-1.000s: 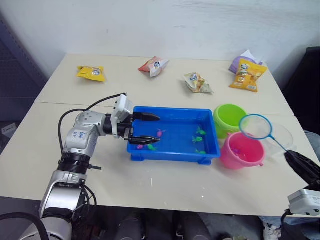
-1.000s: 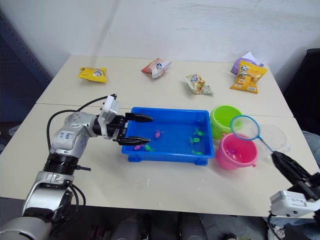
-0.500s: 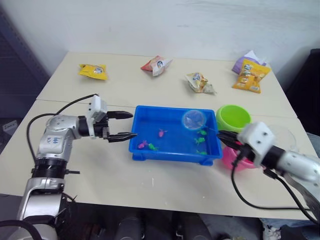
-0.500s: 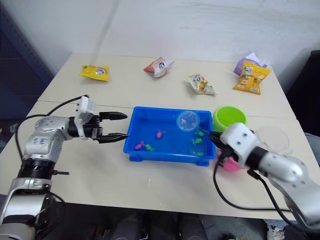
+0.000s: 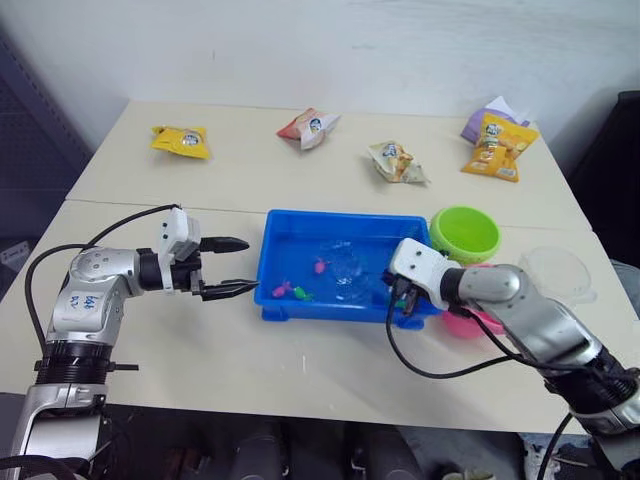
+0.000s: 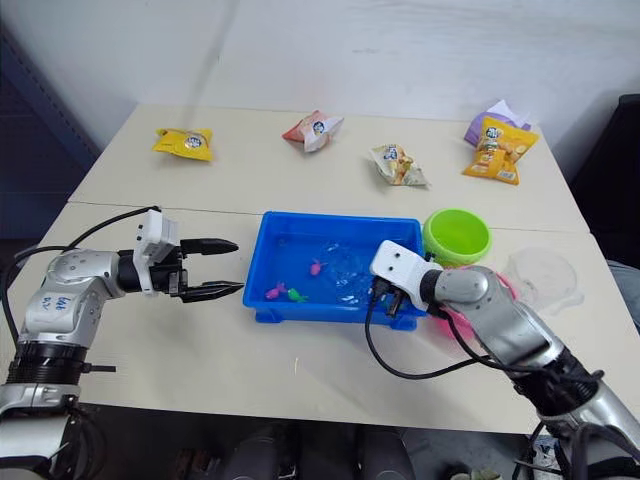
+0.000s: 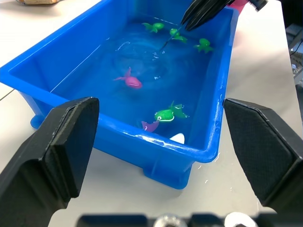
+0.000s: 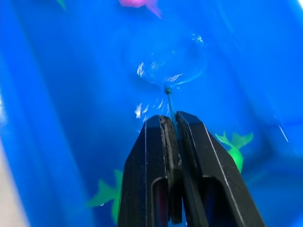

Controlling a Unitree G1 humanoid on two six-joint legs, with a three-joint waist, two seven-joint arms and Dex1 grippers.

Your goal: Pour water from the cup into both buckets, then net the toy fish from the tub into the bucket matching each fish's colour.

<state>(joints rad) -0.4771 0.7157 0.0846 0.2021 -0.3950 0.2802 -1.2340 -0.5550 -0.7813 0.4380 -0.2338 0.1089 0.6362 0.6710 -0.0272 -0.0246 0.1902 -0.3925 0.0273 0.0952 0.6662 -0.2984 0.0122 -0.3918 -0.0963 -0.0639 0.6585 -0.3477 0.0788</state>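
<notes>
Net (image 8: 166, 61) hoop is underwater mid-tub (image 5: 282, 232), near a pink fish (image 5: 321, 266). Your right gripper (image 8: 173, 124) pinches its handle; left gripper (image 5: 228, 267) waits left, fingers spread. Slide under the fish, lift slowly, level.

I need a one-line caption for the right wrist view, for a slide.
The right gripper, shut on the net handle, dips the hoop into the water of the blue tub, near a pink fish.
</notes>
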